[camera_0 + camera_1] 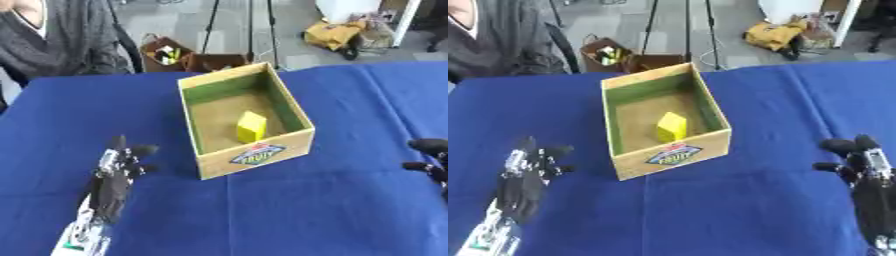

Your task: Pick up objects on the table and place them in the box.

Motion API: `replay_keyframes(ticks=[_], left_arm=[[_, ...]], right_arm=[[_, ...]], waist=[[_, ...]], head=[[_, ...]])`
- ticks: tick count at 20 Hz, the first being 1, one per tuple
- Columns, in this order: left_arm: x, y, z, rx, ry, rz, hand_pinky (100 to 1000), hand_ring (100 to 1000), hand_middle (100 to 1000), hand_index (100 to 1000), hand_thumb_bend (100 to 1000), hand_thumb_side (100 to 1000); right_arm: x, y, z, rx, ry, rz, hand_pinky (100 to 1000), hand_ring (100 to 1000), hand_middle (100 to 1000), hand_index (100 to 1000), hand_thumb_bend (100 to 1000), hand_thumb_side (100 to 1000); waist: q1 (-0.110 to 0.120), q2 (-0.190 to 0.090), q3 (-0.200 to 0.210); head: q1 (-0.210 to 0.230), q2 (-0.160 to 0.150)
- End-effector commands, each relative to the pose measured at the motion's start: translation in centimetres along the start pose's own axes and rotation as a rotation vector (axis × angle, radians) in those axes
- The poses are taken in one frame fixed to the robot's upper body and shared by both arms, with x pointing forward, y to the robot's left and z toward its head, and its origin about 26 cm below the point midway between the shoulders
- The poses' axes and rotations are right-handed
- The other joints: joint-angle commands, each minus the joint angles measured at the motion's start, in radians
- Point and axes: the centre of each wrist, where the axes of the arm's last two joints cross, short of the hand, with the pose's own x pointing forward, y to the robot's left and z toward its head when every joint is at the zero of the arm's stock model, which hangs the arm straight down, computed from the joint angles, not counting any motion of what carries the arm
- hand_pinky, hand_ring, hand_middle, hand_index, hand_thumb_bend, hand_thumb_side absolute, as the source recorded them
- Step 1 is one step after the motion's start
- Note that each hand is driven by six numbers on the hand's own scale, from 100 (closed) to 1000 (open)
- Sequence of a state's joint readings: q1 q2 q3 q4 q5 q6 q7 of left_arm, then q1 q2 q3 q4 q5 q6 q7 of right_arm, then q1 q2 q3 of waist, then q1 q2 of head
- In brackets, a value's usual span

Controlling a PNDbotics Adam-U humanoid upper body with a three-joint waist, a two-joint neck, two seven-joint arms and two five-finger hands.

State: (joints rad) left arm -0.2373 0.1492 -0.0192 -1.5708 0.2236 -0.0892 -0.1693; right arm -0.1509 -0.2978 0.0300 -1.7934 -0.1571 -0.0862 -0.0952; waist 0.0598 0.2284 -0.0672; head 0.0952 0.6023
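In the left eye view, a wooden box [246, 122] with green inner walls and a fruit label on its front sits open-topped on the blue tablecloth [332, 200], slightly askew. A yellow block [251, 126] stands inside it on the brown floor, toward the front right part, apart from the walls. The left hand [118, 172] hovers over the lower left of the table, left of the box and apart from it, fingers straight and spread, holding nothing. Only dark fingertips of the right hand show at the right edge. In the right eye view, the right hand [866, 172] shows more fully at the lower right, well apart from the box, its fingers extended leftward and relaxed, empty. The left hand hovers likewise released at the lower left, with the box on the cloth between the hands.
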Motion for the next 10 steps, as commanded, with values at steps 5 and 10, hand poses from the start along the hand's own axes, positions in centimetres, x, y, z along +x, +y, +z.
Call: replay_keyframes(ticks=[5,10], left_arm=[[0.62,0.39,-0.06,0.008,-0.021,-0.009,731,918,686,651,280,1000],[0.64,0.37,-0.08,0.007,-0.023,-0.008,731,918,686,652,281,1000]], right_arm=[[0.13,-0.07,-0.17,0.003,-0.007,0.006,631,827,641,677,100,979],[0.17,0.0,-0.15,0.009,-0.008,0.008,631,826,640,676,100,980]], waist=[[-0.001,-0.017,0.007],[0.002,-0.015,0.005]], head=[[-0.001,0.011],[-0.003,0.009]])
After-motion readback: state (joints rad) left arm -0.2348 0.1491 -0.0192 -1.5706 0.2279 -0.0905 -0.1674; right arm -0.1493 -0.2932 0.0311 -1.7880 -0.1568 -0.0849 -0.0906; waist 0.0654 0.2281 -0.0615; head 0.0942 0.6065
